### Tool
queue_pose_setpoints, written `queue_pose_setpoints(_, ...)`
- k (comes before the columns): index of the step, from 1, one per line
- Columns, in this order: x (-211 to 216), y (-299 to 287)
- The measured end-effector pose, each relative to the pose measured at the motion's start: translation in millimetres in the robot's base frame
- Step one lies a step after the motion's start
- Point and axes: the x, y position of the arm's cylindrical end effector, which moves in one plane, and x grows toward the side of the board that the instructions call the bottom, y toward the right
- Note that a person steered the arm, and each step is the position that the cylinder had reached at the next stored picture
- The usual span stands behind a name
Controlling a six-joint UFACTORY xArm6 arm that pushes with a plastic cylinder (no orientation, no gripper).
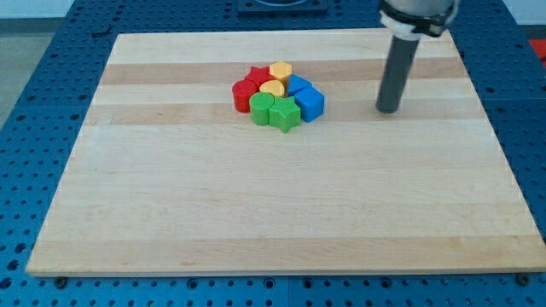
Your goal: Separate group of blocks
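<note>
A tight cluster of blocks sits above the board's middle. It holds a red star [257,76], a red block [243,95], a yellow hexagon [281,72], a yellow block [272,89], a green round block [261,107], a green star [284,112], a blue cube [310,102] and a blue block [297,84]. They touch one another. My tip [388,110] rests on the board to the right of the cluster, apart from the blue cube by a clear gap.
The wooden board [281,205] lies on a blue perforated table [34,102]. The rod's grey collar [415,15] hangs at the view's top right.
</note>
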Motion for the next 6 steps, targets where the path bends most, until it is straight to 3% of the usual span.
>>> queue_pose_setpoints(1,0.0,37.9)
queue_pose_setpoints(4,-1.1,40.7)
queue_pose_setpoints(6,-77.3,74.1)
